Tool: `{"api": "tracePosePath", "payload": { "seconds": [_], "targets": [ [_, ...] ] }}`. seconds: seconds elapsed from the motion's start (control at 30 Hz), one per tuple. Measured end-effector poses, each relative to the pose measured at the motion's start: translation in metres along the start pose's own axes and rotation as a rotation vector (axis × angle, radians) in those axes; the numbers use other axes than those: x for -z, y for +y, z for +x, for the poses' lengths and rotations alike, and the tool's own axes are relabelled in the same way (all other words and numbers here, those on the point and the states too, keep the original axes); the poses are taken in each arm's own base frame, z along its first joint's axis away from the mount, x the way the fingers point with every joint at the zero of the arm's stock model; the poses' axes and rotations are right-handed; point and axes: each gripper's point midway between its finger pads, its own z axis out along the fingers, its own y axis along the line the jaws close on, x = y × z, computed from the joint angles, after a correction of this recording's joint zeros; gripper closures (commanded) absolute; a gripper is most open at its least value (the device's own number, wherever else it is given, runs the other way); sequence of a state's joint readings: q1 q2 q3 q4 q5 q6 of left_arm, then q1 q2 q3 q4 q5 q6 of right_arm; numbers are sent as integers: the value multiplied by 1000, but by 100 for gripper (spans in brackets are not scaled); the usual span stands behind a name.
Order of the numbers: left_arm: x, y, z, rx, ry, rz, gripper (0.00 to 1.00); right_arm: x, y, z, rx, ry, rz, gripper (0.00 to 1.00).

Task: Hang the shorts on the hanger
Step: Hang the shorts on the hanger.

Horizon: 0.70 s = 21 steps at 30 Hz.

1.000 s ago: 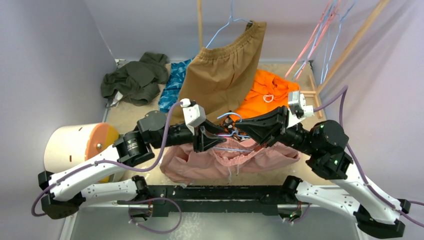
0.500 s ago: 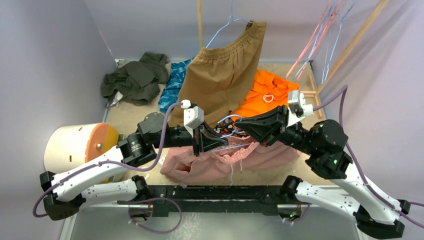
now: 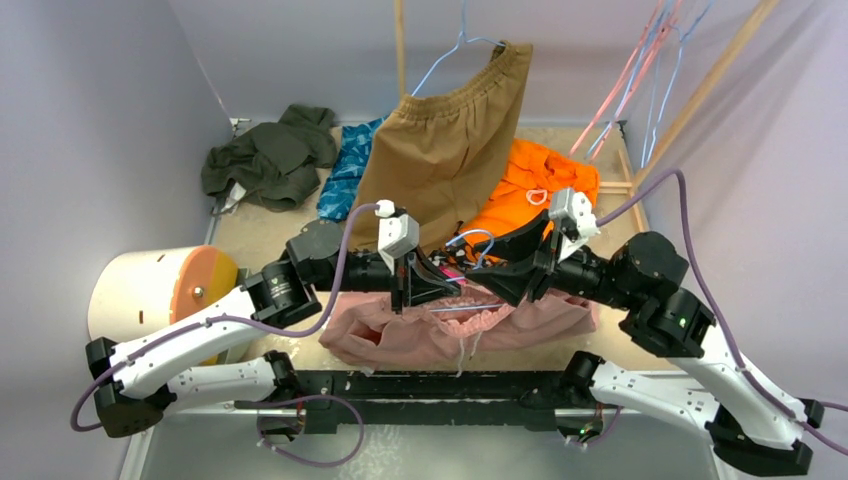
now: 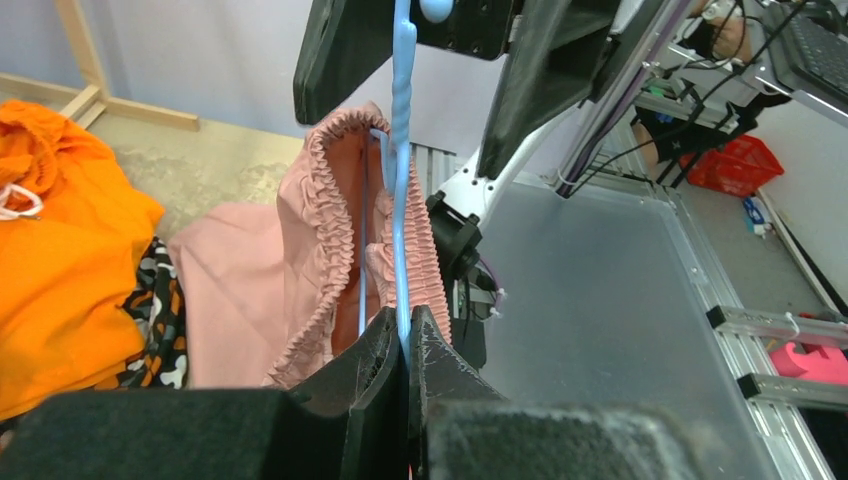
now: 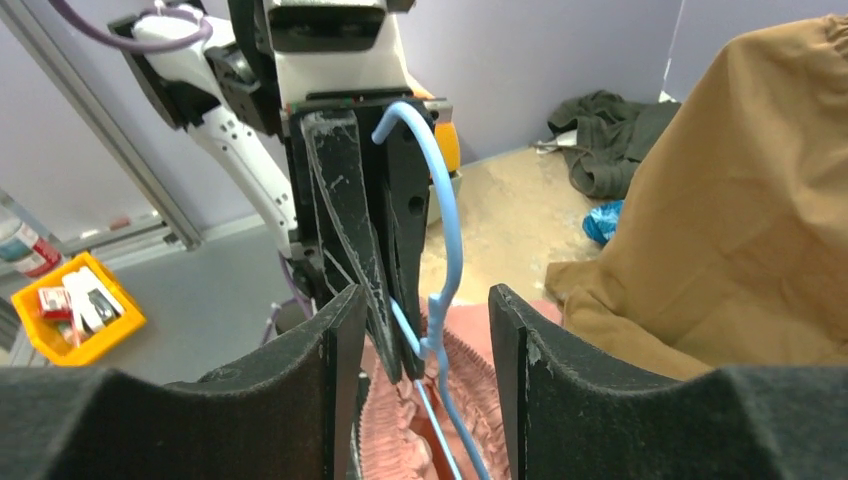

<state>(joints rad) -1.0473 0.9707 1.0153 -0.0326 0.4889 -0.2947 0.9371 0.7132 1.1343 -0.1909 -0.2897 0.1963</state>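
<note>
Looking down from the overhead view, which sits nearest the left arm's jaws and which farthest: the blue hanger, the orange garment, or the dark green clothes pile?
1. blue hanger: clamped in the jaws of the left gripper.
2. orange garment: behind, towards the right.
3. dark green clothes pile: far back-left corner.
</note>
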Motion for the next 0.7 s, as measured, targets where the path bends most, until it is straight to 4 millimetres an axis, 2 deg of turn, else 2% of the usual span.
{"api": "tracePosePath", "payload": {
  "seconds": [0.17, 0.27, 0.5, 0.57, 0.63, 0.7],
  "targets": [
    [0, -9, -1, 0, 11, 47, 100, 3, 0, 16, 20, 63, -9, 49],
    [1, -13, -6, -6, 10, 63, 100, 5, 2, 23, 27, 93, -24, 55],
    [3, -15, -9, -22, 16, 67, 100, 5, 8, 27, 42, 111, -68, 86],
    [4, -15, -7, -20, 26, 65, 100, 3, 11, 28, 38, 117, -92, 100],
    [4, -14, -5, -19, 32, 66, 100, 2, 15, 30, 31, 124, -115, 100],
    [5, -14, -6, -23, 36, 67, 70, 1, 18, 30, 23, 124, -130, 100]
  ]
}}
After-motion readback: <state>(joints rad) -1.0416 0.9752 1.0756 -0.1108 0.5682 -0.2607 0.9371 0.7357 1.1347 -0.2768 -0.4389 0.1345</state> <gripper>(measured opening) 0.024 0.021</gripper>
